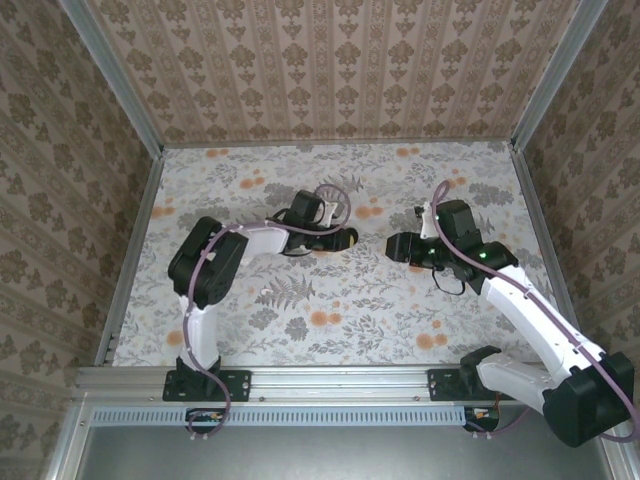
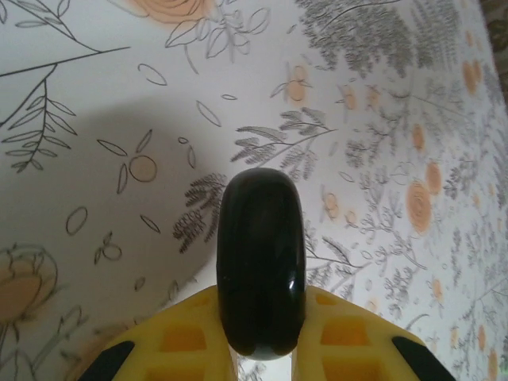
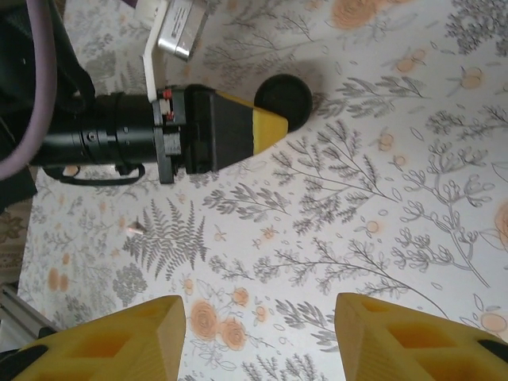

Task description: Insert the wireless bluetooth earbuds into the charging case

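The left claw [image 2: 260, 353] is clenched on the small, round, glossy black charging case [image 2: 260, 262] — its two yellow fingers [image 2: 184, 340] press the flat faces. The case stands edge-on between them, its rounded rim jutting past the fingertips toward the white, floral-patterned desk [image 2: 397, 119]. A soft shadow lies on the desk beside it; whether the rim touches the surface I cannot tell.

From the right wrist, the left claw [image 3: 266, 119] lies across the upper left, with the charging case [image 3: 283, 101] a dark disc at its tip. The right claw [image 3: 258, 317] is released — its yellow fingers [image 3: 119, 341] are partly open above the desk. From above, the two face each other near the desk's middle, the left claw [image 1: 348, 238] near the right claw [image 1: 392, 246], tips apart.
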`<state>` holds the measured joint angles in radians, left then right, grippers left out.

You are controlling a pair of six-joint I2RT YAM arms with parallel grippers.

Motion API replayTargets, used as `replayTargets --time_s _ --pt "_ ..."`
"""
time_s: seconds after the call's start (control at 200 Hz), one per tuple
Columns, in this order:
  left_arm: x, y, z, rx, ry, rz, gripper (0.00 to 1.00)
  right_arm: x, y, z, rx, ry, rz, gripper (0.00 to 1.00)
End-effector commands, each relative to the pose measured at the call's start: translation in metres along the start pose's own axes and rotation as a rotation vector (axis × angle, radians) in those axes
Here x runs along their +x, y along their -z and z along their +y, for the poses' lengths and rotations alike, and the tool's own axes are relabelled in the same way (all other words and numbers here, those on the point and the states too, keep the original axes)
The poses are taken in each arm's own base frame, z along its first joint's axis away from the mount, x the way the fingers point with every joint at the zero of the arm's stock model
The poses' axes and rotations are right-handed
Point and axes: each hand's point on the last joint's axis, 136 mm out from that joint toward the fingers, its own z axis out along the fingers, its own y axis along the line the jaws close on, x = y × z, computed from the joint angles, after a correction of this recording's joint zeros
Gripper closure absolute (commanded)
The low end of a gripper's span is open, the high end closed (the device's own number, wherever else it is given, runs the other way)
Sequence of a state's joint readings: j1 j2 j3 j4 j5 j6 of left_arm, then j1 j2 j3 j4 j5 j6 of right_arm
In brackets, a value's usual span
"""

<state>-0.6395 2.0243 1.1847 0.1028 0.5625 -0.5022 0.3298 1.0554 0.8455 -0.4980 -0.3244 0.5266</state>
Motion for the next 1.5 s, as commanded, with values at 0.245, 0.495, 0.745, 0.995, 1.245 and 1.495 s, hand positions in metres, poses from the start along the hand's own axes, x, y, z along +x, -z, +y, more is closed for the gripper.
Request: replayTargets --time_s 0.245,0.495,0.745,0.995,1.245,1.495 --pt "-0.005 0.007 0.001 -0.122 -0.021 0.087 0.62 -0.006 0.006 -0.008 0.015 -0.011 -0.028 0.46" --pt "-0.03 0.062 -0.002 -0.222 -0.069 0.057 0.55 -0.021 0.012 -0.001 0.027 0.005 -0.048 0.46" --pt "-0.049 0.161 0.036 -0.47 0.008 -0.078 0.52 -0.026 0.011 0.007 0.017 -0.008 -0.03 0.48" --pt "-0.01 0.248 0.11 -0.779 0.375 -0.2 0.44 -0.031 -0.028 0.03 0.027 0.048 0.055 0.48" --pt "0.05 0.24 0.136 -0.798 0.737 -0.13 0.44 -0.038 -0.08 0.077 -0.044 0.102 0.16 0.49" --pt "0.07 0.233 0.155 -0.853 0.839 -0.147 0.4 -0.034 -0.08 0.078 -0.025 0.121 0.175 0.48"
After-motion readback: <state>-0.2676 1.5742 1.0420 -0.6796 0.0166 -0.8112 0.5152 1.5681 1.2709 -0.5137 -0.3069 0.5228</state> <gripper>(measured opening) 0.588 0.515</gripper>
